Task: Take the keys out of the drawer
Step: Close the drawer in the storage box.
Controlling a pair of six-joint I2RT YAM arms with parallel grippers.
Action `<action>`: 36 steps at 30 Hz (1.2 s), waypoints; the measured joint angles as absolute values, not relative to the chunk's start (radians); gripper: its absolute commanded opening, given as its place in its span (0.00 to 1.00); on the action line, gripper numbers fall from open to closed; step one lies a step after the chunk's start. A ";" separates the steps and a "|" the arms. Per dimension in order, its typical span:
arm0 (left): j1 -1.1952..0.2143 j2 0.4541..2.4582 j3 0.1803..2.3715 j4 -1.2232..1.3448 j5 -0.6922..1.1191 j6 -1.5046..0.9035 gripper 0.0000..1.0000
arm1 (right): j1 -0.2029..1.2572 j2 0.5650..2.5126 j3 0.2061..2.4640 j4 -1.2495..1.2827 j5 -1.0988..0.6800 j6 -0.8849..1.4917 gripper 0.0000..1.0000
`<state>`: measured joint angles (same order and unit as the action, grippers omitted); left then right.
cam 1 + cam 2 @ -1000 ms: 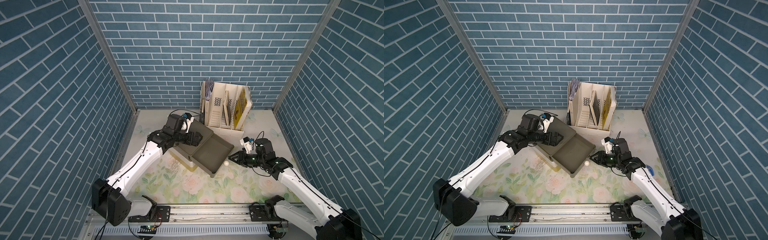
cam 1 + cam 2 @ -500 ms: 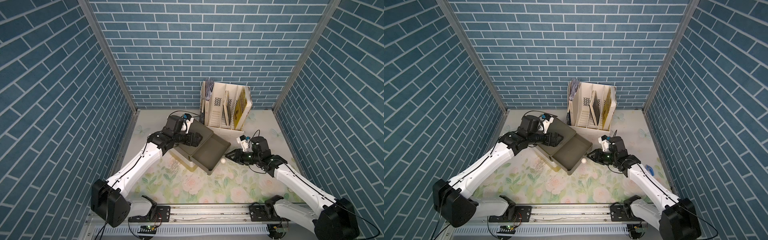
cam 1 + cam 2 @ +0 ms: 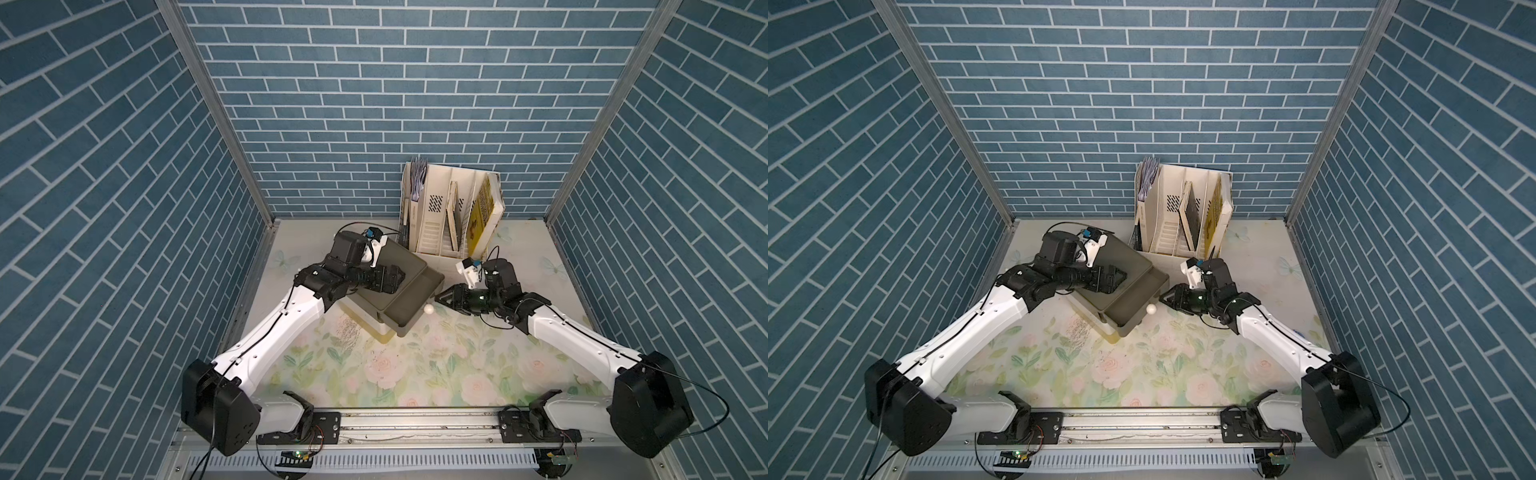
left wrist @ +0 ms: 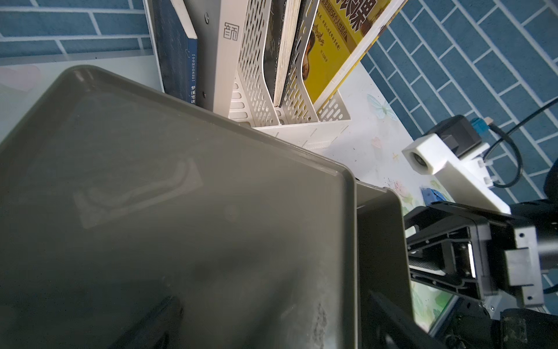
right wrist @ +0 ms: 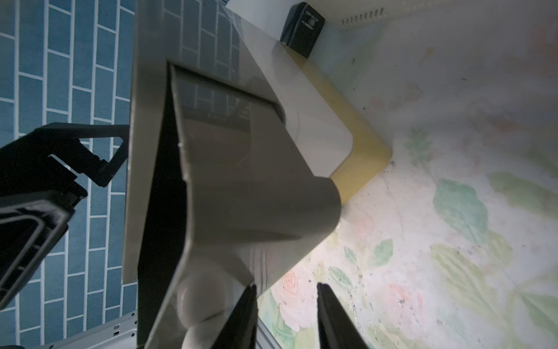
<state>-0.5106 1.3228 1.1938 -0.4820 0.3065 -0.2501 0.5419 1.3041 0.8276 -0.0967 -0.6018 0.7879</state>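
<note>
The grey drawer (image 3: 411, 299) stands partly out of its olive cabinet (image 3: 399, 262), and the stretch of its floor that shows is bare. No keys show in it. A small blue tag-like thing (image 4: 432, 195) lies on the mat by my right arm; whether it belongs to the keys is unclear. My right gripper (image 3: 438, 297) is at the drawer front, its fingers apart over the mat (image 5: 287, 287) with nothing between them. The white knob (image 5: 199, 290) sits just outside one finger. My left gripper (image 3: 397, 282) rests open on the cabinet top (image 4: 271, 326).
A white file rack (image 3: 449, 216) with books stands behind the cabinet against the back wall, with a black mesh holder (image 3: 402, 239) beside it. The cabinet sits on a cream base (image 5: 356, 157). Blue brick walls close in on three sides of the flowered mat (image 3: 415, 374).
The drawer has slid back into the cabinet by a good part of its length. My right gripper has followed it toward the cabinet. The left arm has stayed on the cabinet top.
</note>
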 measured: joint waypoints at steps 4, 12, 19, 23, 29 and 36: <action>-0.509 1.323 1.193 -0.480 0.310 -0.250 1.00 | 0.552 1.349 0.871 -0.076 -0.602 0.788 0.35; -0.506 1.319 1.189 -0.478 0.315 -0.249 1.00 | 0.573 1.414 0.924 -0.048 -0.603 0.789 0.35; -0.505 1.317 1.187 -0.477 0.316 -0.249 1.00 | 0.594 1.466 0.961 -0.018 -0.604 0.790 0.35; -0.504 1.316 1.185 -0.477 0.318 -0.249 1.00 | 0.608 1.489 0.974 -0.002 -0.606 0.790 0.35; -0.503 1.309 1.179 -0.475 0.319 -0.249 1.00 | 0.624 1.504 0.974 0.011 -0.607 0.795 0.35; -0.502 1.303 1.169 -0.466 0.319 -0.249 1.00 | 0.624 1.508 0.973 0.028 -0.624 0.809 0.36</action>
<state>-0.5022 1.3033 1.1694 -0.4664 0.3195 -0.2493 0.6235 1.5082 0.9733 0.0280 -0.6235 0.8085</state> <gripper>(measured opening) 0.997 0.355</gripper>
